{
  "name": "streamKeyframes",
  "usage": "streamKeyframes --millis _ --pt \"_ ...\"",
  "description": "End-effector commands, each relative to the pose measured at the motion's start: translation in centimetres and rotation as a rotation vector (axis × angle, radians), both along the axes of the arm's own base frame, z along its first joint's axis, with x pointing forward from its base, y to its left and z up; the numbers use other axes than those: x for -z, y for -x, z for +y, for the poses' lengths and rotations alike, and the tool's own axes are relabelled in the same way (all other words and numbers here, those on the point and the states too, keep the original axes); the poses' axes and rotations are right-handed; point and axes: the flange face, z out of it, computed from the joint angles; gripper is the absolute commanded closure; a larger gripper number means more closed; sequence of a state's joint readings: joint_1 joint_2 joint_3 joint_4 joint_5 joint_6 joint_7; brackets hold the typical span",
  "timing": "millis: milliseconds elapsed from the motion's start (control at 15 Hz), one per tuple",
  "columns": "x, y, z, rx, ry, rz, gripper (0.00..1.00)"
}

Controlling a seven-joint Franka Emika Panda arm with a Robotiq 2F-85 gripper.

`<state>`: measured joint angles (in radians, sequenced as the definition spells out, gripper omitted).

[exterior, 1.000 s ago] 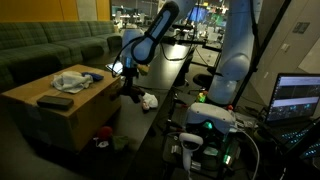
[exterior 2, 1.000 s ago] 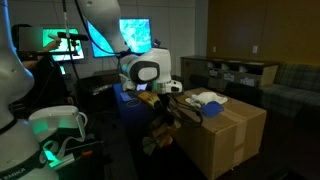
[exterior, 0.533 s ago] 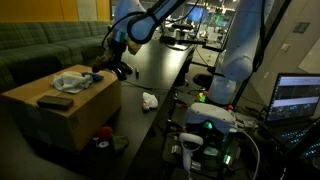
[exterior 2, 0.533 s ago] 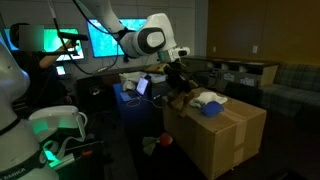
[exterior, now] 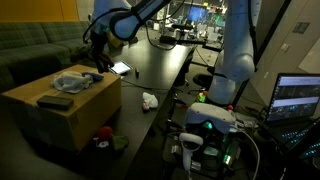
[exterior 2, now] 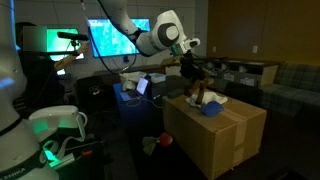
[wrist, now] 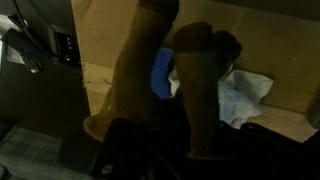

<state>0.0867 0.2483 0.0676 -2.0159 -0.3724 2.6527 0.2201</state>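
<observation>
I'm gripping the brown plush toy (wrist: 200, 90), jaws closed on one end so that the rest is dangling free. My gripper (exterior 2: 189, 66) is hovering over the cardboard box (exterior: 40, 115), and the plush is hanging just above the white cloth (wrist: 245, 90) and the blue item (wrist: 163, 75).

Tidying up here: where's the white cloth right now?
In an exterior view the white cloth lies on top of the cardboard box, close under the tool, beside a blue item.
</observation>
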Motion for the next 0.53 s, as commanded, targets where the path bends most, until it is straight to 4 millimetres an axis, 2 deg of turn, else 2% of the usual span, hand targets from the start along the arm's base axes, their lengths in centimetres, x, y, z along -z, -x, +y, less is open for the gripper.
streamKeyframes --millis 0,467 --pt "1.1 -5.0 1.1 -0.004 0.016 -0.033 1.00" --pt "5.5 -11.3 0.2 0.014 0.043 -0.057 1.00"
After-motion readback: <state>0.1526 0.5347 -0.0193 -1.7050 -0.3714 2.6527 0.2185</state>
